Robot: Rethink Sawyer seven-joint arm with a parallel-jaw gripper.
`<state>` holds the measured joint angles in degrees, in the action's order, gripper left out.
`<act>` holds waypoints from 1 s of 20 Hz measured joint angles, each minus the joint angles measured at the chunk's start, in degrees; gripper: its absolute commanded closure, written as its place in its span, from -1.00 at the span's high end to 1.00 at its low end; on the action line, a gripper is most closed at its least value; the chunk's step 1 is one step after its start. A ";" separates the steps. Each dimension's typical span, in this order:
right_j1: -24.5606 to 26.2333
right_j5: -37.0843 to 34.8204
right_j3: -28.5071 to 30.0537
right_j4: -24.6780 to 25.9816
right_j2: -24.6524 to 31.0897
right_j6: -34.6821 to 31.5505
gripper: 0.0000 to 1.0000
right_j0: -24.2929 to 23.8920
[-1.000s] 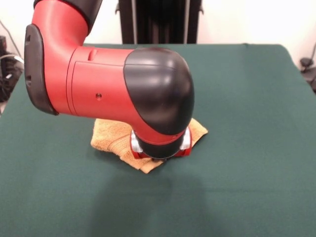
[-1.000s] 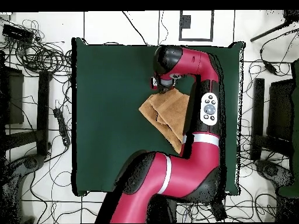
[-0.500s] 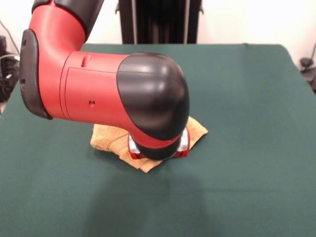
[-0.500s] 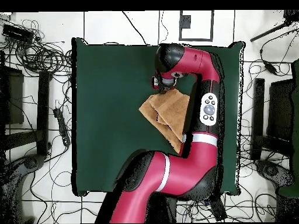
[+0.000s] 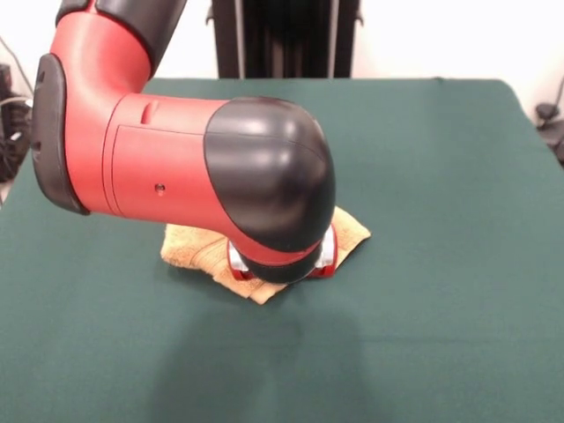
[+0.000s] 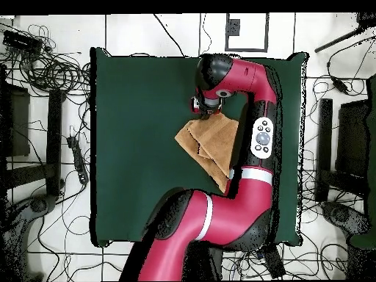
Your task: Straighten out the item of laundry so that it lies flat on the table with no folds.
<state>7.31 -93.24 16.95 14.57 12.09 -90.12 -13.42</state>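
Tool (image 5: 282, 269) low over folded orange-tan towel (image 5: 198, 251), at its corner nearest the counter (image 5: 441, 264) edge. Towel spreads out beneath the arm (image 6: 253, 132). Cannot tell the tool's opening; wrist hides it.

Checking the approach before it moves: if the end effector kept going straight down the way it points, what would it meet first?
Most likely the towel: the end effector points down low over its near corner, with the table beneath. The arm hides the tips, so contact cannot be judged.
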 measured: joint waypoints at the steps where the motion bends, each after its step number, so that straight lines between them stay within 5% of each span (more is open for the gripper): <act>1: 0.00 -0.34 -0.10 -0.02 0.00 0.00 -1.00 0.00; 20: -4.10 -16.29 -1.29 -0.21 0.01 0.00 -1.00 -1.73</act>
<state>3.21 -109.54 15.66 14.36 12.09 -90.12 -15.15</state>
